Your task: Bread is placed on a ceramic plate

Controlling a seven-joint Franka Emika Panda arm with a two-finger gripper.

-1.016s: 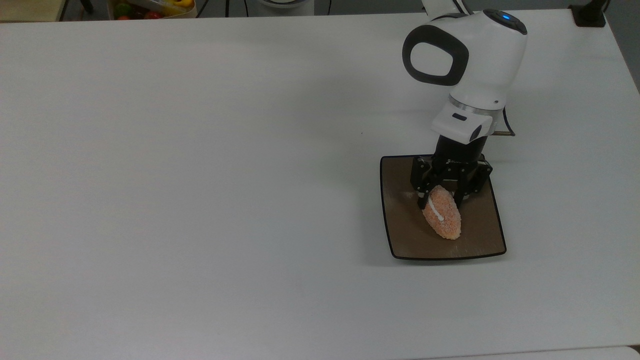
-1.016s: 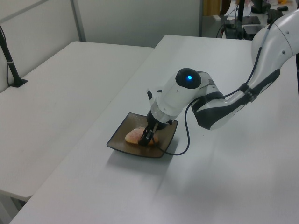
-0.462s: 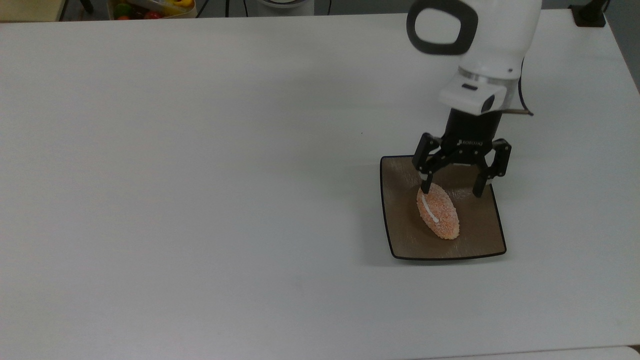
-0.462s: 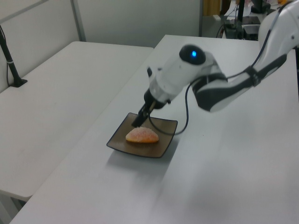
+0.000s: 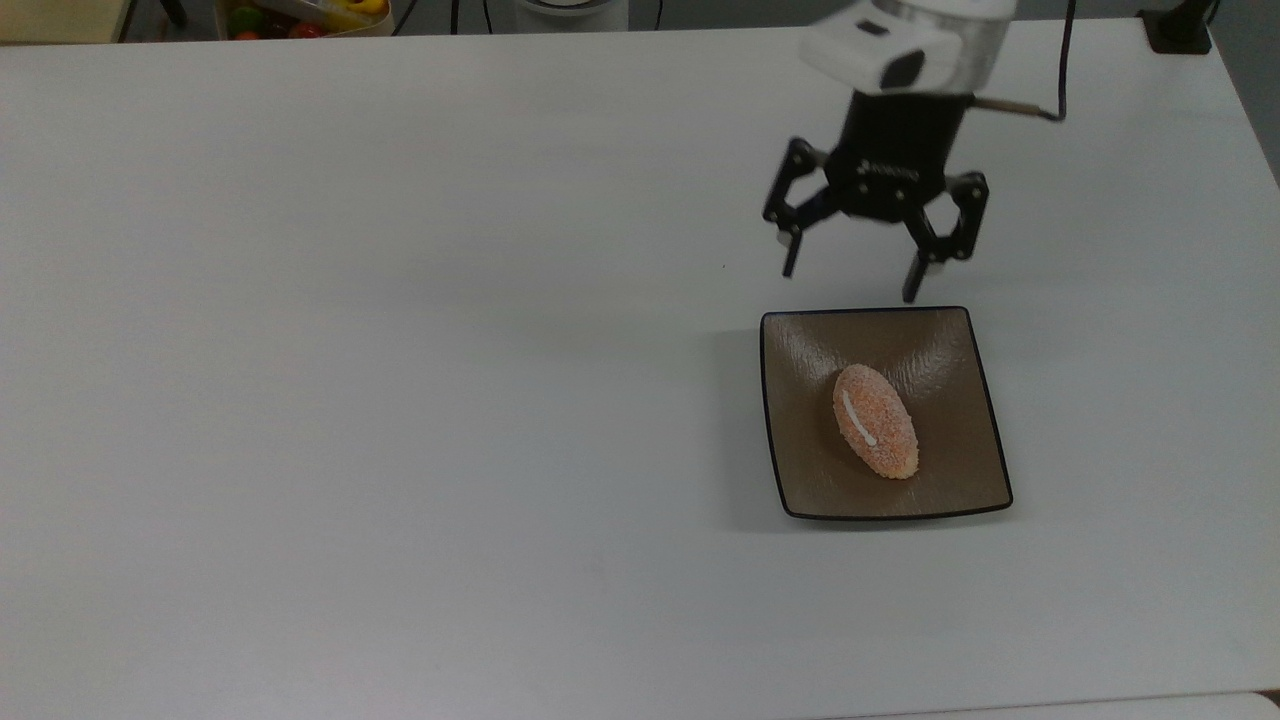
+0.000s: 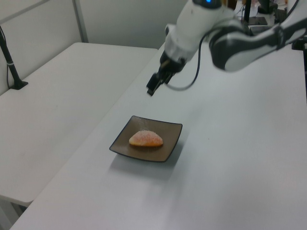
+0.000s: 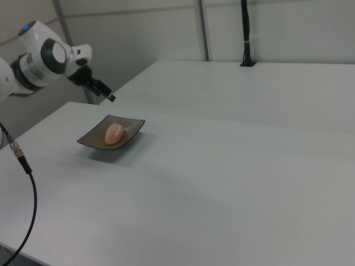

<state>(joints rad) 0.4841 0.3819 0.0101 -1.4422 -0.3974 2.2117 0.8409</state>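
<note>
The bread, an orange-pink speckled oval bun with a thin white stripe, lies free in the middle of the square brown ceramic plate. The same bread and plate sit on the white table in the left view, and the bread rests on the plate in the right view. My gripper hangs open and empty above the table, just past the plate's far edge in the top view. It is raised well clear of the dish.
A container of colourful items stands beyond the table's far edge at the top view's upper left. A black post base sits at the far right corner. A second white table adjoins on the left view's left.
The gripper opened off the bread, left it lying on the plate, then rose and drew back past the plate's far edge. The bread settled flat.
</note>
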